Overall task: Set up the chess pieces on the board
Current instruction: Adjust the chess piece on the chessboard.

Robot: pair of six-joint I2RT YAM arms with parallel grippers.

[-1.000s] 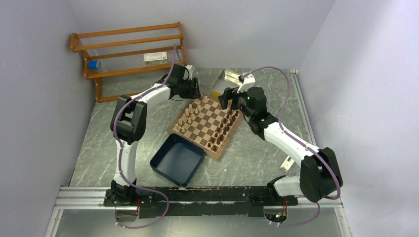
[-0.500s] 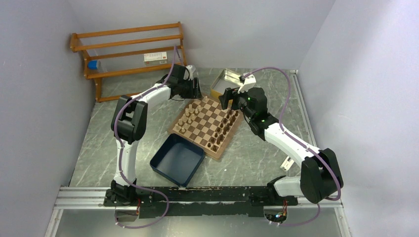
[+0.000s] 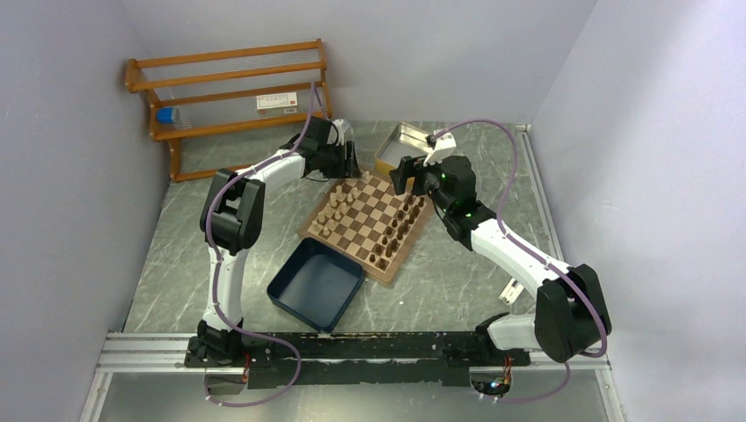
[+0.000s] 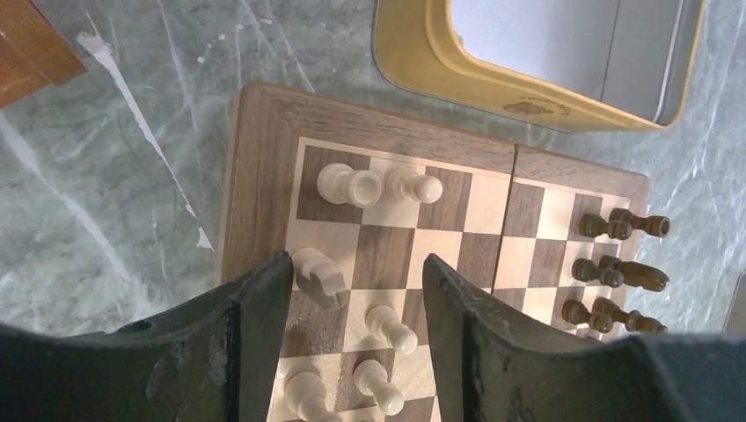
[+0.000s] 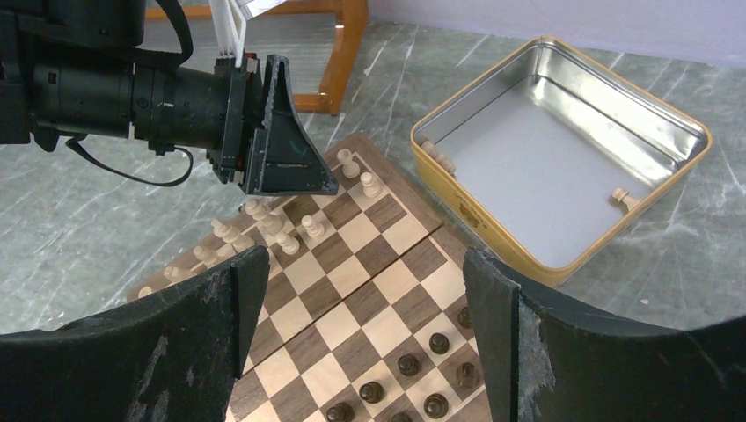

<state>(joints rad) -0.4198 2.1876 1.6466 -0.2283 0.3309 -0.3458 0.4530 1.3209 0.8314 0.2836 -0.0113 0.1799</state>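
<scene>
The board (image 3: 362, 225) lies mid-table, with light chess pieces (image 3: 337, 209) along its left side and dark ones (image 3: 396, 233) along its right. My left gripper (image 4: 355, 264) hangs open over the board's far light corner. A light knight (image 4: 318, 278) stands right beside its left finger (image 4: 255, 325), and light pawns (image 4: 391, 327) stand between the jaws below. A light rook (image 4: 349, 185) and a pawn (image 4: 415, 186) stand beyond. My right gripper (image 5: 365, 259) is open and empty above the board's far right corner, with dark pieces (image 5: 406, 362) under it.
A shiny tin (image 5: 475, 224) with yellow sides sits beyond the board, holding a few light pieces (image 5: 624, 198). A navy tray (image 3: 317, 281) lies at the board's near left. A wooden rack (image 3: 229, 97) stands at the back left.
The left arm has shifted slightly over the board's far corner. The right gripper has barely moved.
</scene>
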